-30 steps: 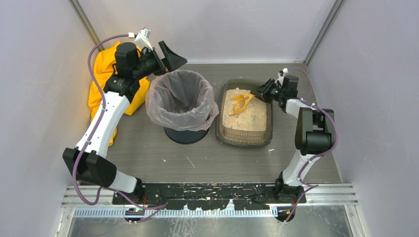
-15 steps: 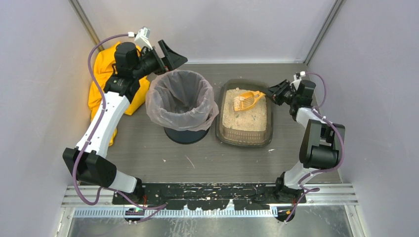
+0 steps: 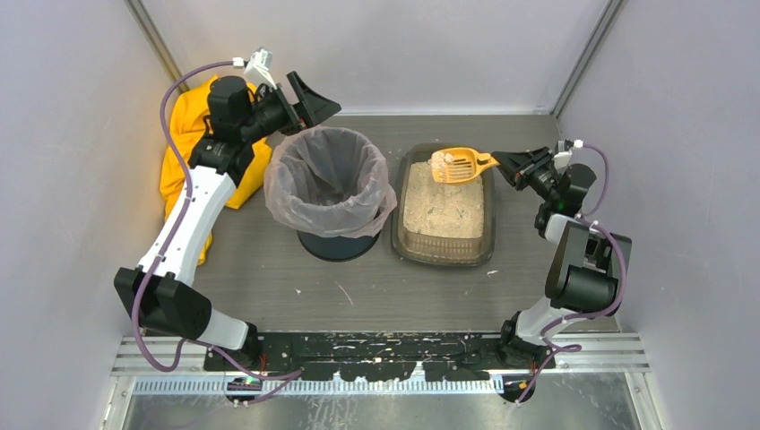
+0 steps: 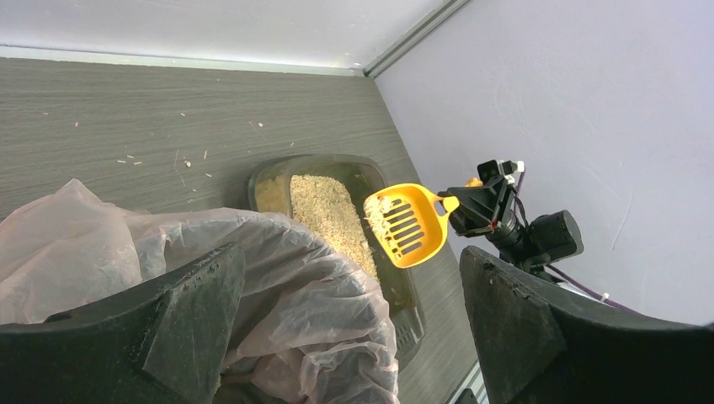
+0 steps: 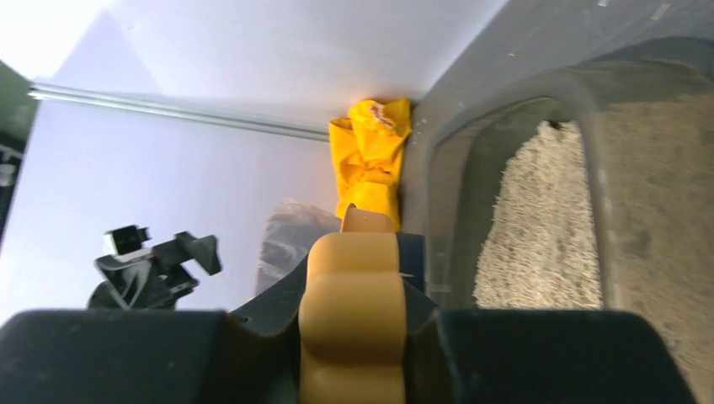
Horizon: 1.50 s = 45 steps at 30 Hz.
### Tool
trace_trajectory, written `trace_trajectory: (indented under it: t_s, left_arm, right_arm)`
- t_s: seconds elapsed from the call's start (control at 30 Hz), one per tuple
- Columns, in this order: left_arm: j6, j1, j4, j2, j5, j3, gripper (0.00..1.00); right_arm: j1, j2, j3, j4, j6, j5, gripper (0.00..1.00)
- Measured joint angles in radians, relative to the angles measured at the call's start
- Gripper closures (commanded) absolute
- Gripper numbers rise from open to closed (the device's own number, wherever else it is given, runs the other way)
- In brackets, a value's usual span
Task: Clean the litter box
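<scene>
Bright, even, diffuse light with soft shadows. The right wrist view glares white at top left; the scoop handle (image 5: 352,311) blurs close up, the litter box (image 5: 467,194) is sharper.

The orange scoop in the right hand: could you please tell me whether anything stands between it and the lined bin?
Nothing visible does: the scoop hangs over the far end of the litter box, with open space between it and the bin.
</scene>
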<state>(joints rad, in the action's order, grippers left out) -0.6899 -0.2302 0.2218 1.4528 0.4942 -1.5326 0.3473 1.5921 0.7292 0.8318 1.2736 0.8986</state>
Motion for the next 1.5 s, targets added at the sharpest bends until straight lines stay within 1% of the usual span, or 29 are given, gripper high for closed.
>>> trace_trajectory:
  t_s: [0.23, 0.43, 0.63, 0.73, 0.9, 1.1, 1.33, 1.5]
  left_arm:
    - [-0.009, 0.0, -0.002, 0.002, 0.004, 0.0, 0.03]
    - [-0.01, 0.0, -0.006, 0.007, 0.006, 0.0, 0.03]
    - [-0.043, 0.0, -0.041, 0.021, 0.023, 0.0, 0.03]
    - [-0.062, 0.0, -0.061, 0.028, 0.027, 0.0, 0.03]
    - [-0.062, 0.0, -0.061, 0.028, 0.026, 0.0, 0.03]
    - [-0.062, 0.0, -0.061, 0.028, 0.026, 0.0, 0.03]
    - [-0.057, 0.0, -0.055, 0.028, 0.021, 0.0, 0.03]
    - [-0.058, 0.0, -0.056, 0.028, 0.019, 0.0, 0.03]
  right_arm:
    - [0.023, 0.019, -0.021, 0.363, 0.271, 0.031, 0.99]
    - [0.036, 0.021, -0.021, 0.476, 0.375, 0.04, 0.99]
    - [0.015, 0.031, -0.021, 0.508, 0.405, 0.026, 0.99]
    - [0.024, 0.037, -0.027, 0.512, 0.407, 0.023, 0.99]
    - [0.017, 0.074, -0.043, 0.521, 0.408, 0.008, 0.99]
    - [0.01, 0.084, -0.031, 0.523, 0.409, 0.035, 0.99]
    - [0.057, 0.084, -0.043, 0.525, 0.41, 0.034, 0.99]
    - [0.014, 0.084, -0.041, 0.521, 0.404, 0.042, 0.99]
